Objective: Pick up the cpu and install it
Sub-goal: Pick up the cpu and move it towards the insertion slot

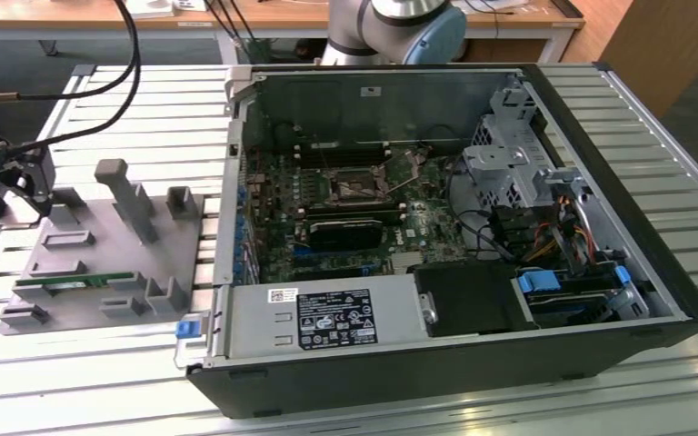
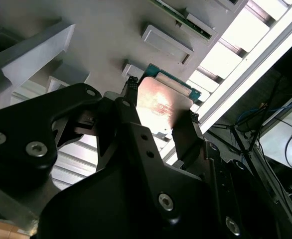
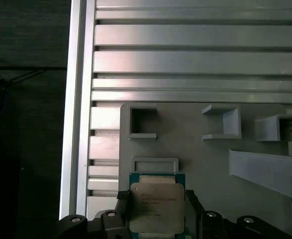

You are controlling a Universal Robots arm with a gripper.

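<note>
Logging grip state: small flat square cpu (image 3: 156, 209), silver-grey metal lid on a green board, sits between the tips of the black end effector (image 3: 156, 197) in the first wrist view, lid facing the camera. Ribbed pads (image 3: 122, 198) bear on two opposite board edges, one per side. Jaws narrow, closed on the chip, so cpu is at the end effector w/ no offset left to close. Chip approx. square, so no long axis to speak of. Grip line runs edge to edge; the other two edges are free. Second wrist view agrees: lid betw. both tips, glare on it.

Behind the chip: grey moulded fixture plate (image 3: 201, 164) w/ raised rectangular pockets, one shallow frame pocket (image 3: 155, 164) just beside the chip's free green edge. The chip hangs clear of the plate. Plate lies on the slatted aluminium surface (image 3: 186, 59).

Exterior view: end effector at far left, by the plate's corner. Long green memory stick (image 1: 70, 283) lies in the plate. Open black computer case (image 1: 640, 309) stands to the exterior view's right of the plate, green motherboard (image 1: 428, 213) w/ square metal-framed socket (image 1: 355, 189) inside.

Judgement: key relation = socket well apart from the held chip, toward the exterior view's right, behind the case wall.
</note>
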